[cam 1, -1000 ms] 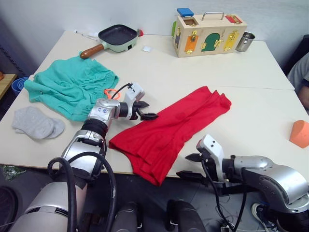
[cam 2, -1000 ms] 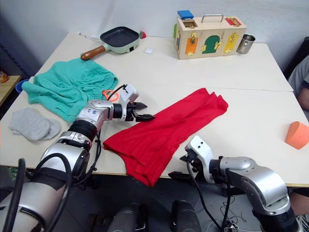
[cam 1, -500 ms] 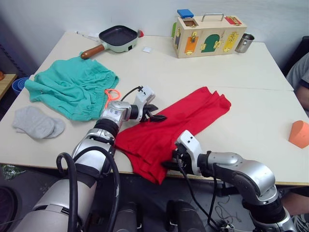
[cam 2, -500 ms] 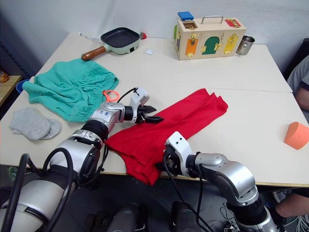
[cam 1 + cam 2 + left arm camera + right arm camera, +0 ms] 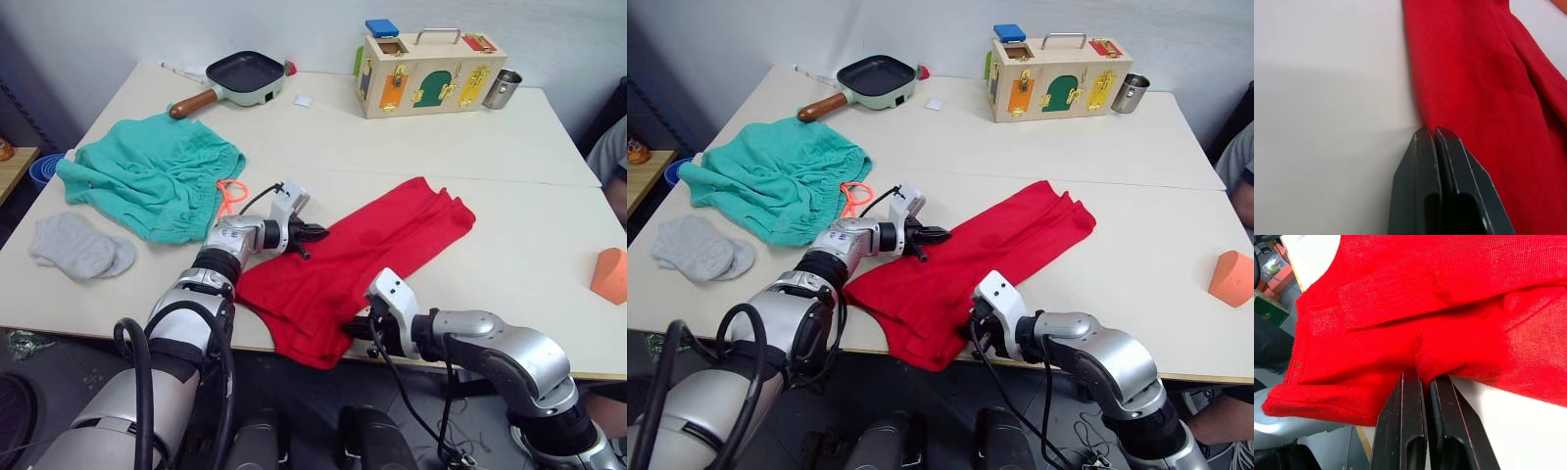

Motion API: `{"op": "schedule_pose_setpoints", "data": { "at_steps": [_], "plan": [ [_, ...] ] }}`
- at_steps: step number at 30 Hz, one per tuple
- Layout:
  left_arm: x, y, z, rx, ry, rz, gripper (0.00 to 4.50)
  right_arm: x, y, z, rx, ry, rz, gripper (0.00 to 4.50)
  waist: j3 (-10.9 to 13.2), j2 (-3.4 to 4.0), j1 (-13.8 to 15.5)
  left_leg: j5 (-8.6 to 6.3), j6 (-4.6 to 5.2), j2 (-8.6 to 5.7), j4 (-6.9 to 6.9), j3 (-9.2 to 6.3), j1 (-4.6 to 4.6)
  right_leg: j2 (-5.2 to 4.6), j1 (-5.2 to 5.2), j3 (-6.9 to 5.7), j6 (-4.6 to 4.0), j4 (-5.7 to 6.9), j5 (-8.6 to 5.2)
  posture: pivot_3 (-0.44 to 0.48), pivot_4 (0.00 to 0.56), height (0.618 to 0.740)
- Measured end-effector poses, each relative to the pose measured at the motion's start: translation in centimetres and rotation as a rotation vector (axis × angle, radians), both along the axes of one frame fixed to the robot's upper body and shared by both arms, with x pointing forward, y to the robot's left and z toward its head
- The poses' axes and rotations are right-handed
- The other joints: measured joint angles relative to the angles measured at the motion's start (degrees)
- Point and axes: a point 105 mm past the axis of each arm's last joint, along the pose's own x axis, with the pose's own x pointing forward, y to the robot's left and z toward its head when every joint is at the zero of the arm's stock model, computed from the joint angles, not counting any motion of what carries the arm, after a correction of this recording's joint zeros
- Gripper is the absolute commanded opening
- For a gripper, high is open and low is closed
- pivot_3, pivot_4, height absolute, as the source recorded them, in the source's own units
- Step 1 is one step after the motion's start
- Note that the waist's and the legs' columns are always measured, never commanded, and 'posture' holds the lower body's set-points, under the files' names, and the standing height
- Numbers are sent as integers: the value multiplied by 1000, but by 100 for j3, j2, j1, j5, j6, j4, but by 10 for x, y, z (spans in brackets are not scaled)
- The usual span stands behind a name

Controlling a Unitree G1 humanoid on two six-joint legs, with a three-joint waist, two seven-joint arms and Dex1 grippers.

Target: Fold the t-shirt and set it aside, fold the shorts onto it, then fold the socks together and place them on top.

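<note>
The red t-shirt [image 5: 367, 255] lies folded lengthwise, slanting across the table's near middle. My left gripper [image 5: 312, 235] is at its left long edge, its fingers [image 5: 1425, 147] pressed together with the tips on the fabric's rim. At the shirt's near end by the table edge, my right gripper [image 5: 355, 328] is shut, with a bunch of red cloth pinched between its fingers [image 5: 1413, 396]. The teal shorts [image 5: 147, 181] lie spread at the left, their orange drawstring [image 5: 230, 193] trailing toward the shirt. The grey socks [image 5: 78, 247] sit at the near left.
At the back stand a green frying pan [image 5: 240, 76], a wooden latch box [image 5: 431, 69] and a metal cup [image 5: 501, 88]. An orange block [image 5: 612, 276] rests at the right edge. A person's sleeve [image 5: 609, 152] shows at far right.
Both grippers have gone from open to shut. The right arm moved over to the shirt's near end. The left gripper slid onto the shirt's left edge.
</note>
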Motion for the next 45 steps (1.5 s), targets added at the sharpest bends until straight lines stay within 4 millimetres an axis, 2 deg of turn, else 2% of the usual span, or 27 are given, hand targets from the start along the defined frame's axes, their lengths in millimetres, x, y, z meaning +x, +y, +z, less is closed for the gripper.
{"op": "schedule_pose_setpoints", "data": {
  "at_steps": [10,13,17,21,27,35,41,43,44,45],
  "plan": [
    [5,7,-2,-80,25,95,54,8,-23,2,-25,-1,-14,0,0,0,-6,-2,2,4,31,-2,2,-3,4,2,1,-2,1,0,150,740],
    [10,18,-1,-68,-3,152,54,14,-33,3,-47,-10,-18,0,0,0,-53,-2,2,8,39,1,6,-3,4,9,1,6,1,0,150,740],
    [16,43,2,-93,-43,251,54,27,-52,8,-86,-35,-39,0,0,0,-142,-2,-3,11,35,-1,9,-4,2,8,1,13,1,0,150,740],
    [16,51,4,-114,-78,312,54,39,-61,11,-96,-66,-55,0,0,0,-148,-1,-5,10,34,0,8,-3,1,7,1,13,1,0,150,740],
    [4,66,2,-128,-124,417,54,53,-66,15,-96,-118,-34,0,0,0,-143,-1,-6,10,35,2,7,-3,2,10,1,11,1,0,150,740],
    [-20,79,-1,-149,-104,538,54,61,-57,13,-67,-133,81,0,0,0,-137,0,-6,11,37,1,7,-3,6,9,1,11,1,0,150,740],
    [-33,86,6,-140,-129,593,54,72,-53,12,-36,-149,106,0,0,0,-133,0,-6,10,38,-1,9,-3,9,9,1,10,1,0,150,740],
    [-35,87,3,-136,-118,592,0,73,-53,12,-31,-143,115,479,0,0,-130,0,-6,10,40,0,9,-4,10,9,1,9,1,0,150,740],
    [-36,87,2,-124,-115,582,427,71,-53,12,-24,-135,127,645,0,0,-129,0,-6,10,40,-1,9,-4,10,9,1,9,1,0,150,740],
    [-38,89,0,-99,-121,561,647,69,-52,12,-14,-128,145,1008,0,0,-129,-1,-7,10,39,-1,8,-3,9,8,1,8,1,0,150,740]
  ]
}}
